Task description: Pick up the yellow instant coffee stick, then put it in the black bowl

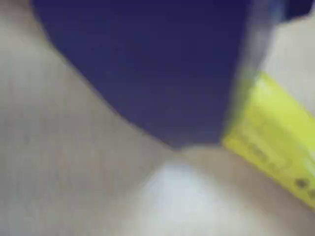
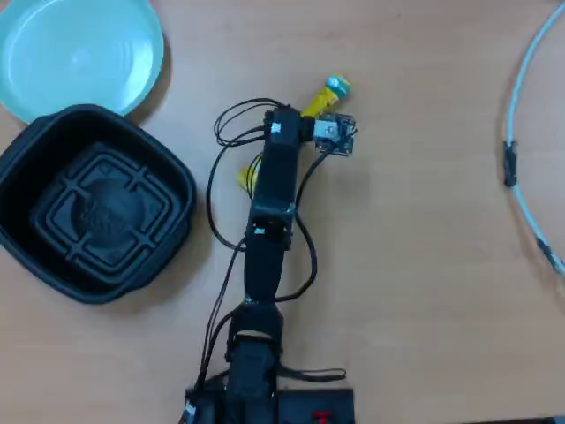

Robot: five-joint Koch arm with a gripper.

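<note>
The yellow instant coffee stick [image 2: 316, 102] lies slanted on the wooden table, its green tip at the upper right and its other end showing left of the arm. Its middle is hidden under the arm. My gripper [image 2: 284, 132] hangs right over the stick. The blurred wrist view shows one dark blue jaw filling the top, with my gripper [image 1: 216, 142] close to the table and the yellow stick [image 1: 273, 130] just to the right of the jaw. A sliver of the second jaw is visible in the top right corner. The black bowl [image 2: 26, 168] stands empty at the left, well apart from the arm.
A round light-blue plate [image 2: 79, 53] sits at the top left, touching the bowl's far rim. A white cable [image 2: 521, 124] curves along the right edge. Black wires [image 2: 231, 119] loop around the arm. The arm's base [image 2: 265, 397] is at the bottom centre.
</note>
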